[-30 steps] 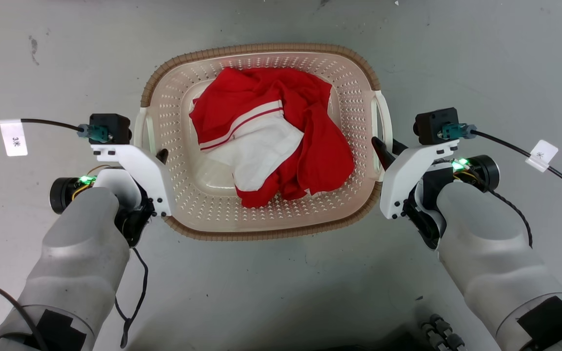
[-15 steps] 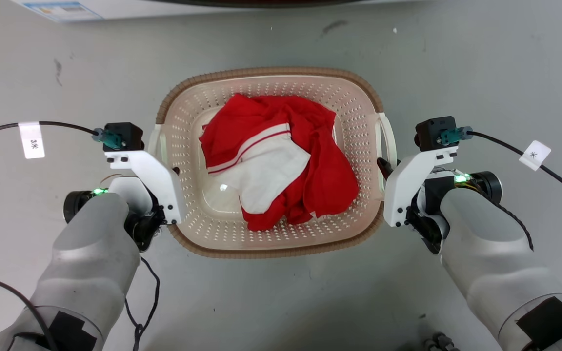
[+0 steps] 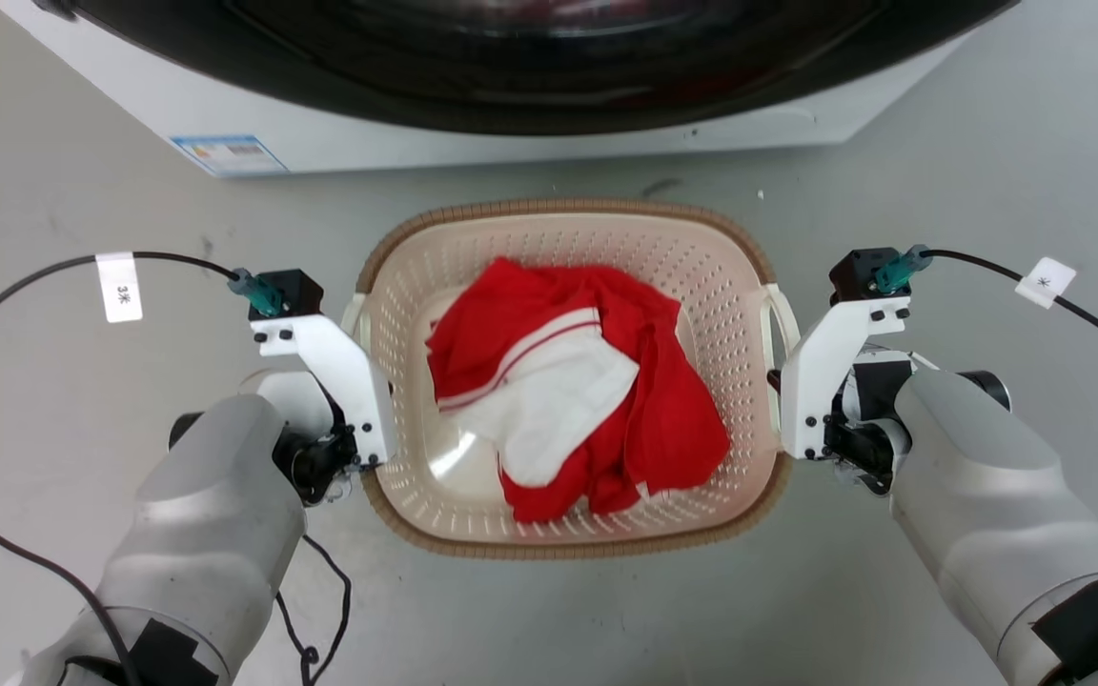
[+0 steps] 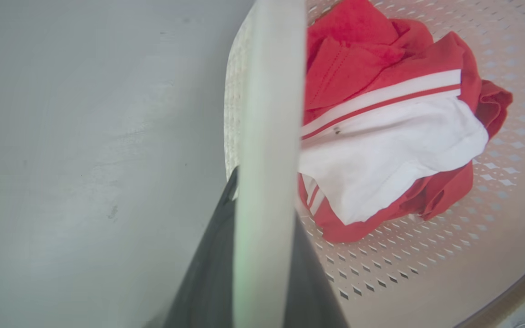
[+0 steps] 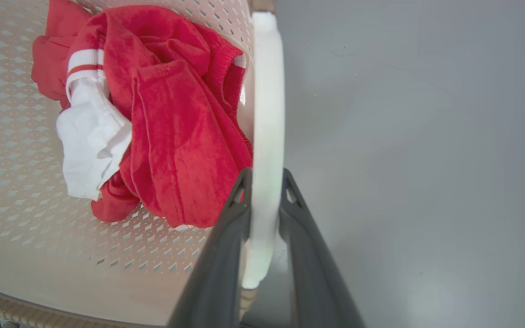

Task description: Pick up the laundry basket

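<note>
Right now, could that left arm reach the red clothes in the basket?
Likely not: the left gripper is shut on the white handle of the laundry basket. The red clothes lie uncovered nearby, but it would have to let go first.

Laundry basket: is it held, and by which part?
Yes. Left gripper clamps the left handle of the laundry basket, right gripper the right handle.

Crumpled red-and-white garment (image 3: 649,429), white washer (image 3: 511,143) with dark door at the top, grey floor (image 3: 987,171)

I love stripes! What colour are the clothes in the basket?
Red and white clothes, striped; clearest in the left wrist view.
</note>
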Robot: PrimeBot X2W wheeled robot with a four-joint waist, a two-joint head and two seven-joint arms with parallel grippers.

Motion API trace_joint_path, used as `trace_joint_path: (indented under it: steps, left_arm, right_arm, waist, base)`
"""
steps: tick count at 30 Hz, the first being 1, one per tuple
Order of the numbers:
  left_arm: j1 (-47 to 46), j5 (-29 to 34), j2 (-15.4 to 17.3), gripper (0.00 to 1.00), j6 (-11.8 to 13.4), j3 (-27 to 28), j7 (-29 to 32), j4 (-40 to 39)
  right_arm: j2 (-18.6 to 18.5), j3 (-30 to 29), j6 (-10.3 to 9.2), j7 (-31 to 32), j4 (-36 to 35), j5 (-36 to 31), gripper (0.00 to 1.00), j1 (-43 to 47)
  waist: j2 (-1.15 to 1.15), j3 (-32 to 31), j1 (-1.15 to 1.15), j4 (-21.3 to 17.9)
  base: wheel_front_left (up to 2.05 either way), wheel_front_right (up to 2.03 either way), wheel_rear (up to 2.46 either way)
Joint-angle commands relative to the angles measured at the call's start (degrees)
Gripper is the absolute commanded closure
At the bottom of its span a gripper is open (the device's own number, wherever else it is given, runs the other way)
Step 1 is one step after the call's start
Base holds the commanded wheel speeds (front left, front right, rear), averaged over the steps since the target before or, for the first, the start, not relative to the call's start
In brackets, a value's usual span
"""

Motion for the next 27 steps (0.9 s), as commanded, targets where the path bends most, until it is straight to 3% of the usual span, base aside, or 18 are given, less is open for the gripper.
trace_joint_path:
  steps: [1, 10, 27]
  left_arm:
    - [0.5, -0.8, -0.7, 1.0, -0.3, -0.1, 0.8, -0.3]
    - [1.7, -4.0, -0.6, 1.0, -0.3, -1.1, 7.2, 1.2]
    - [5.6, -7.3, -2.0, 1.0, -0.3, -2.2, 12.7, 4.2]
  right_arm:
    - [0.0, 0.5, 0.02, 1.2, 0.2, 0.3, 1.0, 0.7]
    - [-0.2, 1.2, 0.02, 9.4, 0.5, 2.1, 1.0, 1.3]
    - [0.1, 0.6, 0.02, 21.6, 0.7, 4.1, 1.0, 3.9]
  waist:
    - [0.0, -3.2, 0.0, 0.7]
    - [0.0, -10.4, 0.0, 1.2]
    - [0.0, -22.7, 0.0, 1.4]
  base:
    - [0.0, 0.0, 0.0]
    - [0.0, 0.0, 0.0]
    - [0.0, 0.0, 0.0]
